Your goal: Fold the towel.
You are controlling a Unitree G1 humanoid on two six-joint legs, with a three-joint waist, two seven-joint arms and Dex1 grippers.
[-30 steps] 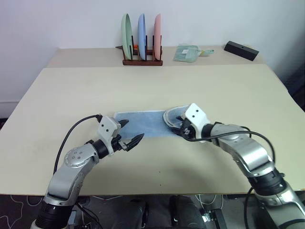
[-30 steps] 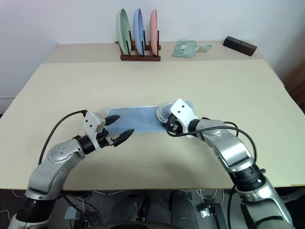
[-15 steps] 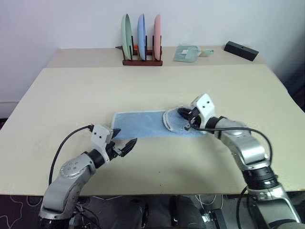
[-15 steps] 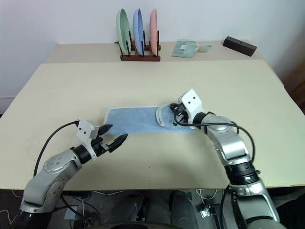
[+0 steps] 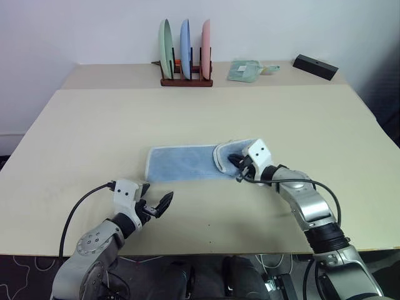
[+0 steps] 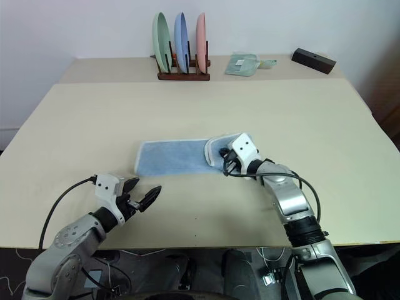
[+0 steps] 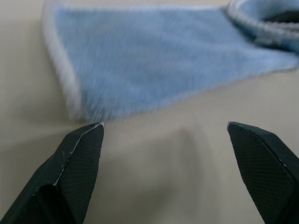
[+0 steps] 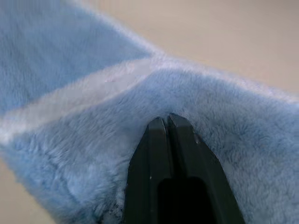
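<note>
The light blue towel (image 5: pixel 181 164) lies as a long strip in the middle of the table (image 5: pixel 94 125). Its right end is curled up and over. My right gripper (image 5: pixel 236 164) is at that curled end, its two black fingers pressed together with the tips in plain view against the fluffy cloth (image 8: pixel 93 60); in the right wrist view the gripper (image 8: pixel 163 119) is shut on the towel. My left gripper (image 5: pixel 156 201) hovers open near the table's front edge, short of the towel's left corner (image 7: pixel 154 60), with nothing between its fingers (image 7: pixel 79 158).
At the back, a wooden rack (image 5: pixel 186 80) holds three upright plates. A pale green cloth (image 5: pixel 245 70) and a black box (image 5: pixel 316 66) lie at the back right. Bare tabletop surrounds the towel.
My left gripper has drawn back and down toward the table's front edge, still open. My right gripper has closed at the towel's curled right end.
</note>
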